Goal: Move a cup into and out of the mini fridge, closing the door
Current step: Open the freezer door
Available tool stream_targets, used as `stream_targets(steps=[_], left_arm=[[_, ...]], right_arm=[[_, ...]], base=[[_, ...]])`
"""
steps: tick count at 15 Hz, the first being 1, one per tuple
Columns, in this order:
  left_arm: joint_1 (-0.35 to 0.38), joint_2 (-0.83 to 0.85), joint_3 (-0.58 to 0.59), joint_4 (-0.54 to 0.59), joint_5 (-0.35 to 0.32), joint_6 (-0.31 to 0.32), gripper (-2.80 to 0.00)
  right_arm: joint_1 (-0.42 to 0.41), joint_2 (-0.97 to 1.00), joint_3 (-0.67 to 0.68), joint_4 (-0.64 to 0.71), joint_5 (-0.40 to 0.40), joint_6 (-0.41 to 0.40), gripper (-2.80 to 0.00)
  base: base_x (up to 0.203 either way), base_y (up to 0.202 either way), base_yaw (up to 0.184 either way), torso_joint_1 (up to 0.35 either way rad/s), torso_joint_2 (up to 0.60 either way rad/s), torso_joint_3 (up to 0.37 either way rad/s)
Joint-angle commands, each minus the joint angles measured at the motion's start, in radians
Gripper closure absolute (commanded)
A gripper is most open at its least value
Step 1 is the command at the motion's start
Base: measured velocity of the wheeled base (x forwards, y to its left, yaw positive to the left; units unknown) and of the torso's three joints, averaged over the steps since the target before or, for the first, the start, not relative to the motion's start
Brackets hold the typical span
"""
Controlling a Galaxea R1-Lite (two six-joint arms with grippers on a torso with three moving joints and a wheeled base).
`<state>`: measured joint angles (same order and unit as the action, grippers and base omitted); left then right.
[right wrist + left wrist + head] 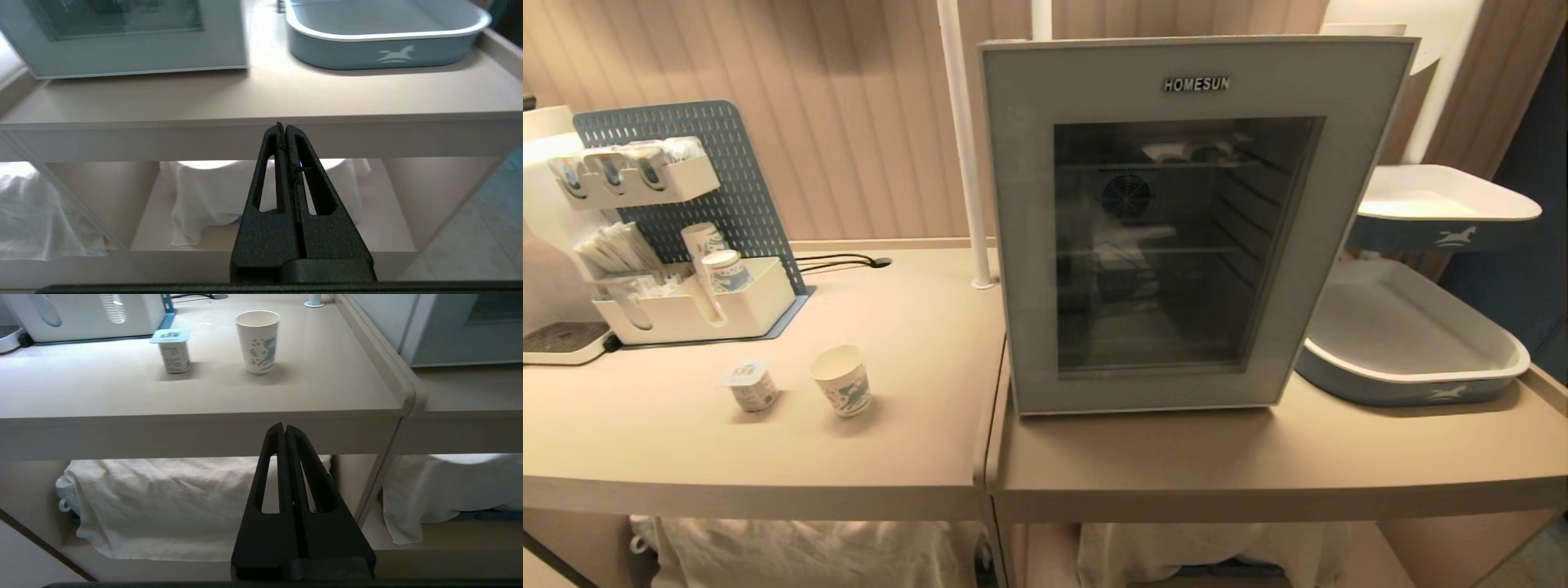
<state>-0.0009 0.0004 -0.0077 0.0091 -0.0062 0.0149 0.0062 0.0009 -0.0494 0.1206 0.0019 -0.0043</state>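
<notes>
Beige counter [915, 457] bears cup [841, 390], pot [752, 385], mini fridge [1176, 229].

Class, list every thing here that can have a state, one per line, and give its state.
door: closed on the mini fridge.
cup: upright, open-topped, on the table, outside the fridge.
plastic pot: upright, foil lid sealed, beside the cup, not touching.
left gripper: shut, empty, below the table edge.
right gripper: shut, empty, below the table edge.
trays: empty.
</notes>
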Motion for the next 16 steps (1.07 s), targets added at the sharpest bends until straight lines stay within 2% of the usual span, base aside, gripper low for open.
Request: stream_targets(steps=[1,6,11,13,14,16], left_arm=[[0.000,0.000,0.000,0.000,0.000,0.000,0.00],[0.000,0.000,0.002,-0.002,-0.002,0.000,0.00],[0.000,0.002,-0.037,0.022,-0.002,0.009,0.00],[0.000,0.027,-0.206,0.102,0.021,0.007,0.00],[0.000,0.053,-0.344,0.169,0.037,0.004,0.00],[0.006,0.171,-0.699,0.333,0.073,-0.014,0.00]], right_arm=[[0.000,0.001,0.000,0.001,0.001,0.000,0.00],[0.000,0.001,0.000,0.002,0.000,0.000,0.00],[0.000,0.002,0.000,0.002,0.000,0.000,0.00],[0.000,0.001,-0.001,0.004,0.000,0.000,0.00],[0.000,0.001,-0.001,0.004,0.000,0.000,0.00],[0.000,0.001,-0.001,0.004,0.000,0.000,0.00]], base=[[0.000,-0.195,-0.003,0.002,0.00,0.002],[0.000,-0.182,0.000,0.003,0.00,0.002],[0.000,-0.030,-0.001,0.002,0.00,0.001],[0.000,0.000,0.000,0.000,0.00,0.000],[0.000,0.000,0.000,0.000,0.00,0.000],[0.000,0.000,0.000,0.000,0.00,0.000]])
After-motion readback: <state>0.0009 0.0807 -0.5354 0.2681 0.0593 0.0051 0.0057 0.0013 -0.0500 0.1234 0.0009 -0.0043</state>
